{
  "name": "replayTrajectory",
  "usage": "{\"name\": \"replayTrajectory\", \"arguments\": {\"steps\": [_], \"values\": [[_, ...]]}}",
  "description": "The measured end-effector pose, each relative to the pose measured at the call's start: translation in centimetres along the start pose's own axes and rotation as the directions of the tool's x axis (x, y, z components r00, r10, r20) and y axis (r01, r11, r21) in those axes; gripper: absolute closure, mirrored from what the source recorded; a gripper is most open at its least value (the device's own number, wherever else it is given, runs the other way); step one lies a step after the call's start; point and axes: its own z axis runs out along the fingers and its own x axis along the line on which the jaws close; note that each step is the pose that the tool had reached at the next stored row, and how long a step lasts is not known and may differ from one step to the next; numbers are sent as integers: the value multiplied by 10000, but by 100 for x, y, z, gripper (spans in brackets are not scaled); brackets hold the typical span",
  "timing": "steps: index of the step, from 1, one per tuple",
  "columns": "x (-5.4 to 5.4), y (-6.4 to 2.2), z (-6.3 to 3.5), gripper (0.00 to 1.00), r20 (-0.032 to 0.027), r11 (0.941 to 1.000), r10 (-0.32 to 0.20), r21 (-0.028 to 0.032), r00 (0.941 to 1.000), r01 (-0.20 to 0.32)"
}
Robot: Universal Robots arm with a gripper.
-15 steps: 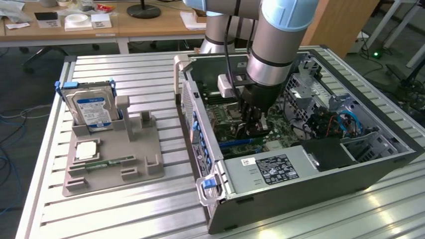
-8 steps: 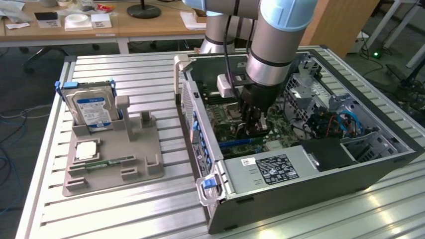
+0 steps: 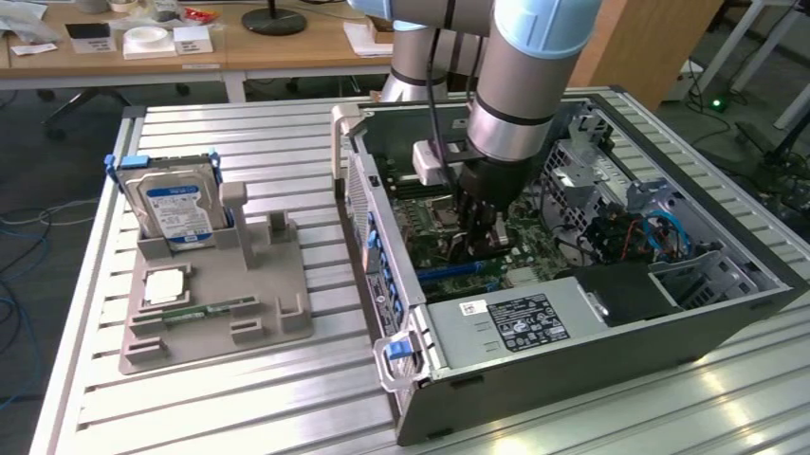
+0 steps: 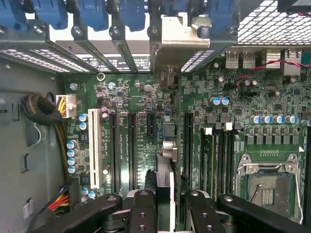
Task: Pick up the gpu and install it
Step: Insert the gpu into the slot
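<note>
The gripper [image 3: 483,239] reaches down into the open computer case [image 3: 570,365], which lies on its side on the slatted surface [image 3: 253,408]. Its fingers [image 4: 141,211] are clamped on the gpu [image 4: 168,145]. In the wrist view the card stands edge-on over the motherboard [image 4: 121,92], and its silver end bracket [image 4: 182,41] is up against the case's rear slot wall, under the blue latches [image 4: 92,14]. Toward the white slot [image 4: 95,145], two long black slots [image 4: 132,145] lie bare with room between them. Toward the CPU socket [image 4: 267,189], the memory slots [image 4: 218,155] run close beside the card. I cannot tell whether the card's lower edge is in a slot. At the exterior view's left, well apart from the case, the hard drive [image 3: 174,210] stands upright in a grey holder [image 3: 260,284].
</note>
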Motion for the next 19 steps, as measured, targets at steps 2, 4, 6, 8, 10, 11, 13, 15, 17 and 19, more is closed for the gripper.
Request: {"name": "replayTrajectory", "arguments": {"steps": [2,4,6,8,10,11,13,15,17,19], "values": [[0,1,0,73,-1,9999,-132,-3,9999,132],[0,2,1,73,0,9999,-138,-3,9999,138],[-2,6,4,73,1,9999,-136,-3,9999,136],[-18,12,12,73,1,9999,-123,-2,9999,123],[-28,12,21,73,2,9999,-117,-2,9999,117],[-28,12,20,73,-1,9999,-117,-3,9999,117],[-28,14,24,73,0,9999,-118,-3,9999,118],[-27,25,28,73,2,9999,-116,-1,9999,116],[-26,41,31,73,1,9999,-116,-2,9999,116],[-25,50,37,73,-1,9999,-116,-3,9999,116]]}}
